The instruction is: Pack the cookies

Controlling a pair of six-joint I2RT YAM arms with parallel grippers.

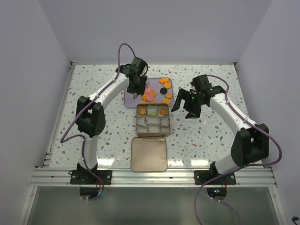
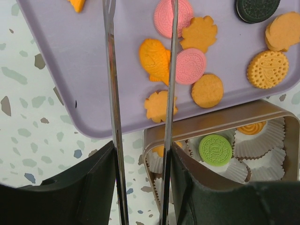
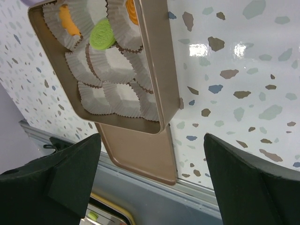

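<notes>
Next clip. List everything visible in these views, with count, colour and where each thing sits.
orange cookies: at least seven, orange, loose on the tray; two more in the tin's far row of cups
pink cookies: two, pink, on the tray
black cookie: one, black, on the tray
green cookie: one, green, in the tin's far middle cup
tray: one, lavender, beyond the tin
tin: one, gold, square, mid-table
paper cups: nine, white, lining the tin; six empty
lid: one, gold, flat on the table in front of the tin
table: one, white with coloured flecks
left gripper: one, thin metal fingers, open, over the tray's left part
right gripper: one, black, open, empty, right of the tin
</notes>
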